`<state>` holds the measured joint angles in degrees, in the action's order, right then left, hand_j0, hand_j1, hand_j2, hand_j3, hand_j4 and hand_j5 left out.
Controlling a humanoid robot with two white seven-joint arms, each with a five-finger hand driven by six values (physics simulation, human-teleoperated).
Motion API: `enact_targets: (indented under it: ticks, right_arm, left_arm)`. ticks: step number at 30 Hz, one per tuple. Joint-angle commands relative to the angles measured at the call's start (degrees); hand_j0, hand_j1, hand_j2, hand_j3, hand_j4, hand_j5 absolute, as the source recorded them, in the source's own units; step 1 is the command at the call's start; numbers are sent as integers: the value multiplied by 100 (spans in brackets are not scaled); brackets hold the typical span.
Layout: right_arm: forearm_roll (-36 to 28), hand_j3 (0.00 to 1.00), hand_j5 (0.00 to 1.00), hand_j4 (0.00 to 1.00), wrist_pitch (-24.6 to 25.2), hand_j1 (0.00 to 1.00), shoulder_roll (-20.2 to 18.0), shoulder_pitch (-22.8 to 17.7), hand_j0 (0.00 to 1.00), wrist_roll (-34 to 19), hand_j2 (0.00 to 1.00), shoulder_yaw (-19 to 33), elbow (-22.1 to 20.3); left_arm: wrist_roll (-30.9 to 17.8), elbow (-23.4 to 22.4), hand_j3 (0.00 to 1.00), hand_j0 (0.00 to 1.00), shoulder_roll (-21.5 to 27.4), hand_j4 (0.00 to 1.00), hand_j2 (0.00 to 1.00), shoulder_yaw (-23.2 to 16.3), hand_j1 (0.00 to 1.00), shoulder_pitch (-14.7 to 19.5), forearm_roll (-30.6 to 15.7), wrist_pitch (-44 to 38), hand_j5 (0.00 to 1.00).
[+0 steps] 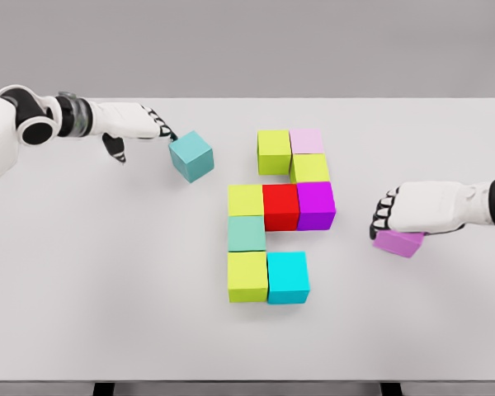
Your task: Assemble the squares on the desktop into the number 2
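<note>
Gripping a violet cube (398, 242) at the tabletop's (107, 313) right, right hand (396, 216) has fingers curled on it, left hand (144, 125) w/ fingers extended touches a teal cube (190, 156); the "2" (282, 216) looks approx. 9 cubes built, top-left & bottom-right ends missing.

Nine cubes (280, 206) sit clustered mid-table (107, 289), touching in stepped rows; one lone cube (190, 156) lies left behind them; another cube (398, 242) lies well right, under the right hand (412, 206).
</note>
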<state>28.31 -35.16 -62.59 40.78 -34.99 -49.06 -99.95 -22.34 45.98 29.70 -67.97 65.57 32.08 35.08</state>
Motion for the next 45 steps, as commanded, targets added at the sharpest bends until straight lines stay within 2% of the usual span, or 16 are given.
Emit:
enact_targets:
  ticks: [1, 11, 15, 24, 26, 28, 29, 35, 39, 45]
  right_arm:
    - [-124, 60, 60, 60, 16, 60, -17, 0, 60, -1, 60, -7, -121]
    - [-511, 60, 60, 60, 16, 60, 89, -123, 60, -1, 60, -226, -130]
    - [-730, 60, 60, 60, 16, 60, 97, -123, 60, -1, 60, -279, -130]
    - [-915, 62, 62, 62, 16, 62, 176, -141, 62, -1, 62, -393, -130]
    - [-915, 69, 69, 69, 16, 69, 150, -149, 69, -1, 69, -402, -130]
    - [-906, 92, 92, 92, 16, 92, 141, -149, 92, -1, 92, -429, -130]
    - [-906, 98, 98, 98, 16, 98, 141, -149, 98, -1, 98, -429, -130]
    - [-906, 100, 100, 100, 16, 100, 89, -149, 100, -1, 100, -402, -130]
    - [-1064, 100, 100, 100, 16, 100, -43, -149, 100, -1, 100, -183, -130]
    - [-2285, 100, 100, 100, 16, 100, -570, -158, 100, -1, 100, 318, 19]
  left_arm:
    - [1, -106, 96, 96, -43, 96, 96, 29, 96, 9, -26, -8, 96]
    - [10, -1, 96, 96, 589, 96, 96, -6, 96, 70, -114, -8, 96]
    - [19, 675, 96, 96, 1020, 96, 96, -129, 96, 62, -193, -8, 96]
    - [19, 1660, 96, 96, 1354, 96, 96, -252, 96, -123, -228, -8, 96]
    - [19, 1669, 96, 96, 1354, 96, 96, -252, 96, -149, -228, -8, 96]
    - [19, 1669, 96, 96, 1346, 96, 96, -252, 96, -193, -228, -8, 96]
    - [19, 1669, 96, 96, 1337, 96, 96, -252, 96, -193, -228, -8, 96]
    - [10, 1616, 97, 97, 1266, 97, 97, -226, 97, -264, -219, -8, 97]
    - [10, 1608, 97, 97, 1258, 97, 97, -217, 97, -264, -211, -8, 97]
    - [10, 1511, 99, 99, 1117, 99, 99, -200, 99, -246, -202, -8, 99]
